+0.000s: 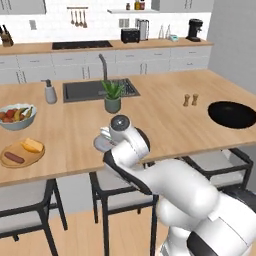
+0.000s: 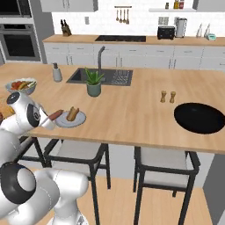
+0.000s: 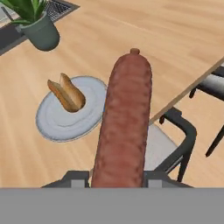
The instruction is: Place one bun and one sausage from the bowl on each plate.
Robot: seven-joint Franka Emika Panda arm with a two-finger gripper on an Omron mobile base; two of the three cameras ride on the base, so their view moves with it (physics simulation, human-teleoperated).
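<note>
A sausage [image 3: 124,127] is held clamped in the jaws, just beside the grey-blue plate [image 3: 57,124], where a bun [image 3: 68,94] already lies. The second plate is being completed; a short carry over its rim, then a release, is called for.

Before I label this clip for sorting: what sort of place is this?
A home kitchen, rendered: an island counter with a sink, a cooktop on the back counter, and a wall oven.

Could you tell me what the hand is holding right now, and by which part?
The hand holds a sausage by one end; the rest juts out freely.
</note>
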